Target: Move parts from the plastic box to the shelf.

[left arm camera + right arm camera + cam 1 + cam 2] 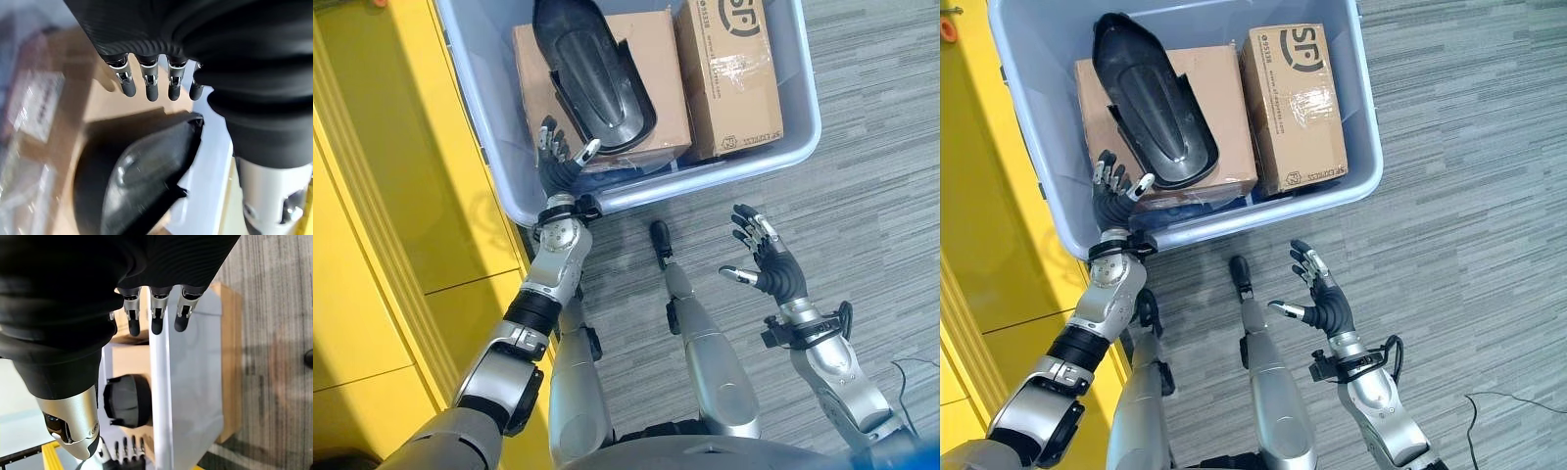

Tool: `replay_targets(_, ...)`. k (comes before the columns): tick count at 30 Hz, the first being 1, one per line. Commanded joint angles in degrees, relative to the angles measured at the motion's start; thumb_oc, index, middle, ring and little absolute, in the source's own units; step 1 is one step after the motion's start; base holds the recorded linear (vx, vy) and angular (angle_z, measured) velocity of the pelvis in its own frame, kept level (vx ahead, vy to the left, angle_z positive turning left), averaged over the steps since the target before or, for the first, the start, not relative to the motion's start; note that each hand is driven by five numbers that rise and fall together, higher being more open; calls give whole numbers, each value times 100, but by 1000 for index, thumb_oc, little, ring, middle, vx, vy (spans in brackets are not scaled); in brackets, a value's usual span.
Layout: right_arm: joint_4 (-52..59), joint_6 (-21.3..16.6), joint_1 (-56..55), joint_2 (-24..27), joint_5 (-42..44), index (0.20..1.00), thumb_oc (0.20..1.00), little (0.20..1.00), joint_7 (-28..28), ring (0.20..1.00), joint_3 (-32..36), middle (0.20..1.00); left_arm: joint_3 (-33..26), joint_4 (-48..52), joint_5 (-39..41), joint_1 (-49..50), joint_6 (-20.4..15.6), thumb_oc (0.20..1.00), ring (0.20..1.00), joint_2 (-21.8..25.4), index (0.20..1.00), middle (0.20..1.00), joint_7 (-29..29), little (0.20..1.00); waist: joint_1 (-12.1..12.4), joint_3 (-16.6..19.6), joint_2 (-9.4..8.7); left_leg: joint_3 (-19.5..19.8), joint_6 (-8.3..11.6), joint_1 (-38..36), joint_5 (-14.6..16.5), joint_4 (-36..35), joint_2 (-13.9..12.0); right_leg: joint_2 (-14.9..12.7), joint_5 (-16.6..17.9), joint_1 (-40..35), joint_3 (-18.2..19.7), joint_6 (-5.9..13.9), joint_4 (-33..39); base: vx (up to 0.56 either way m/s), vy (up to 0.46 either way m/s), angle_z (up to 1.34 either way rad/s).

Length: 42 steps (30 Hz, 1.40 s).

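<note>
Reaching over the near rim of the plastic box, the left hand hovers with fingers straight and spread, grasping nothing, just at the near end of the black moulded part. That part lies at about eleven o'clock in the left eye view, resting on top of a flat cardboard box, with a second, taller cardboard box beside it toward one o'clock. The right hand hangs over the grey carpet at four o'clock, outside the box, likewise relaxed and empty.

The black part looks like a rigid, hollow plastic shell: probably light, stiff and somewhat glossy, so it may slip. Its raised rim at the near end, closest to the left fingers, seems the natural place to pinch. The part's far end is cut off in the left eye view, its underside is hidden, and the yellow structure at nine o'clock cannot be identified as the shelf.
</note>
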<state>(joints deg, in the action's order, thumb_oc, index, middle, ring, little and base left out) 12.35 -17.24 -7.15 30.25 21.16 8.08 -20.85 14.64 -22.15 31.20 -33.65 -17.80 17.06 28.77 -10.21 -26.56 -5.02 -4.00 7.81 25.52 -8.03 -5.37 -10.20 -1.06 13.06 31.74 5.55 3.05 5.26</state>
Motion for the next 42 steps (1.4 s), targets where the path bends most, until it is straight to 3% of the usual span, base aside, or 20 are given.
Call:
replay_targets(1,281,-142,-79,35,-50,1000,1000,1000,116,1000,119,1000,-181,-105,283,-365,-300,1000,1000,142,1000,1000,49,1000,-77,95,-109,-86,-55,-623,429,37,-199,-434,-904,-317,36,458,-565,0,0,0)
replay_targets(11,272,-96,-82,132,142,1000,1000,1000,105,1000,0,1000,-491,-1318,1158,-1206,-317,1000,1000,325,1000,1000,123,1000,-172,115,-182,-103,-28,-640,420,37,-244,-384,-911,-285,28,459,-588,0,0,0)
replay_targets(25,290,-150,-126,244,270,1000,1000,1000,56,1000,-4,1000,-360,-1686,1061,-1776,-272,1000,1000,607,1000,1000,267,1000,-186,96,-221,-43,-22,-562,415,37,-251,-380,-933,-264,-39,475,-599,0,0,0)
replay_targets(42,410,-248,-274,472,450,1000,1000,1000,-21,1000,49,1000,-189,-3250,1070,-2889,84,1000,1000,895,1000,1000,264,1000,-281,30,-333,-44,1,-375,391,37,-318,-318,-942,-48,-27,494,-615,0,0,0)
